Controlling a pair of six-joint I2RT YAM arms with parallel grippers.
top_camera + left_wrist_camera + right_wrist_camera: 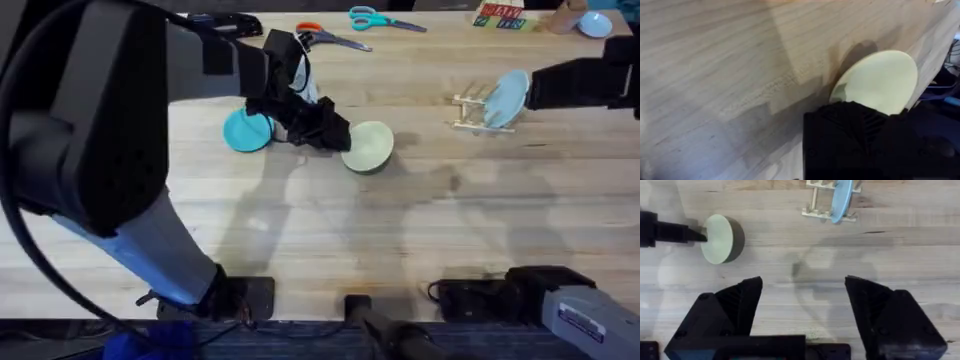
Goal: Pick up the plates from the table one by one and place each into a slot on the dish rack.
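**Yellow bowl gripped near mid-table, blue plate racked**

We see the table (400, 230), long light planks, carrying everything. Along its far edge lie orange-handled scissors (325, 37), turquoise-handled scissors (380, 18), and a small red block (499, 16) toward the far right corner. The left arm reaches across the left half, blocking part of the turquoise plate (243, 131), which lies flat left of centre. The left gripper (338, 133) is clenched on the rim of the pale yellow bowl (368, 146), tilted up near the middle. Toward the right edge, the dish rack (478, 110) holds the pale blue plate (506, 98) on edge between its pegs. The right gripper (802, 305) hangs with fingers spread wide, grasping nothing.
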